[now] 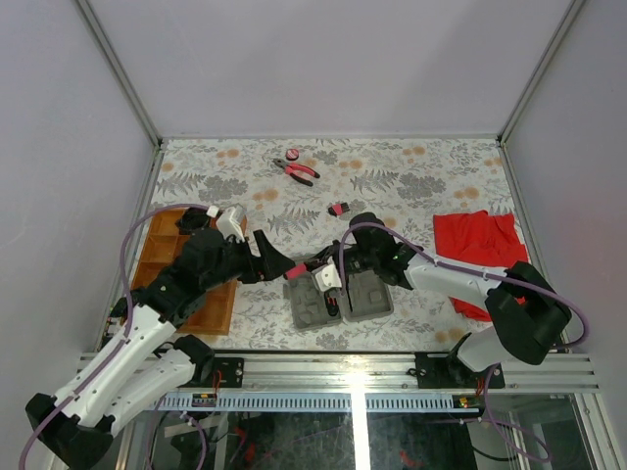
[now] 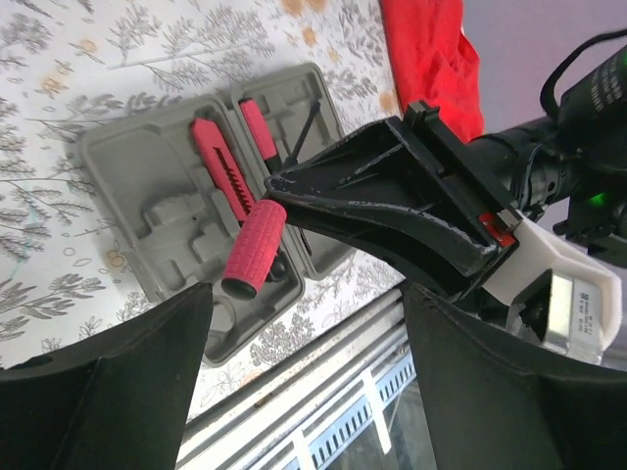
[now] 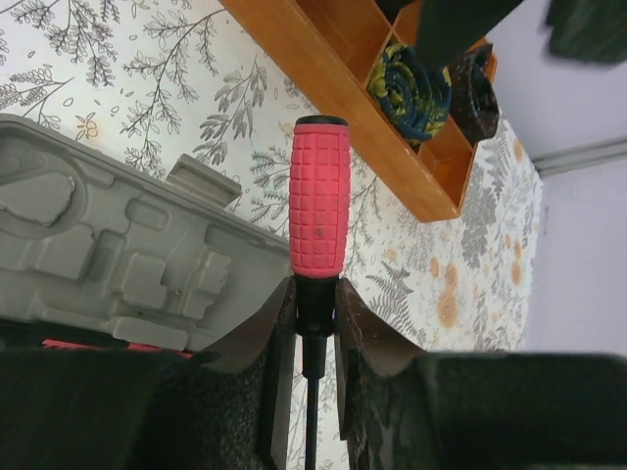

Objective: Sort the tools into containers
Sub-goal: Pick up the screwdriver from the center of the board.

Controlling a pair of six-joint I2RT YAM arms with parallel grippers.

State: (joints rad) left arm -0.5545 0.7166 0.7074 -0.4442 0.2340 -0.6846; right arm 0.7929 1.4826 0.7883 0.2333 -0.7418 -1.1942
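Screwdriver (image 3: 318, 211): ribbed pink-red handle, black collar pinched in my R jaws, handle pointing left, held by the edge of the grey case (image 1: 372, 299). Case lies open & flat at front of surface, moulded recesses up. A flat pink-red tool (image 2: 223, 168) w/ notched edge & a 2nd pink-handled driver (image 2: 258, 125) sit in it. Wooden tray (image 1: 157, 257), w/ compartments, far left. Pliers (image 1: 297, 170), pink disc (image 1: 291, 153) & small bit (image 1: 339, 209) lie loose toward the back.
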